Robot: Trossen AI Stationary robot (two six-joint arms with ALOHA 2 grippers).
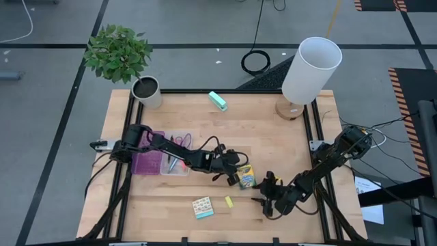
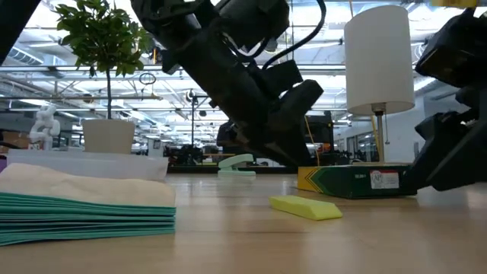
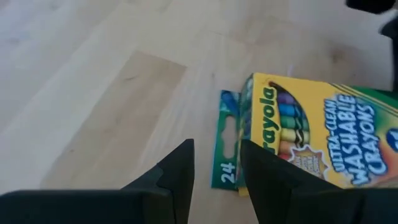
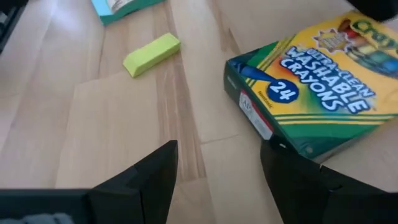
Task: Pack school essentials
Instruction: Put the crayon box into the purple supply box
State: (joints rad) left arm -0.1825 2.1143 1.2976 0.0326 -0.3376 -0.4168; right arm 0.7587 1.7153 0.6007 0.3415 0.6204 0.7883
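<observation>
Case: the purple-and-clear flat case (image 1: 158, 162) lies at about 9 o'clock on the table, under the left arm, with small stationery inside that I cannot make out singly.
Left gripper: the left gripper (image 1: 232, 172) sits near table centre, right over the hang-tab end of the crayon box (image 1: 246, 176). In its wrist view the fingers (image 3: 177, 177) stand narrowly apart and one overlaps the box's tab edge; nothing is clamped that I can see.
Crayon box: it lies flat, face up, just right of centre. Its long axis runs roughly 11 to 5 o'clock in the high view.
Pad: the patterned square pad (image 1: 203, 208) rests at about 6 o'clock, near the front edge.
Yellow piece: the tiny yellow piece (image 1: 229, 201) lies just beside the pad, toward 3 o'clock from it.
Right gripper: the right gripper (image 1: 268, 197) hovers toward 5 o'clock from the box, fingers spread wide and empty, pointed at the box's bottom end.
Key relation: both grippers flank the box along its length; the left is nearer, seemingly touching, so I judge the pickup is its to make.
</observation>
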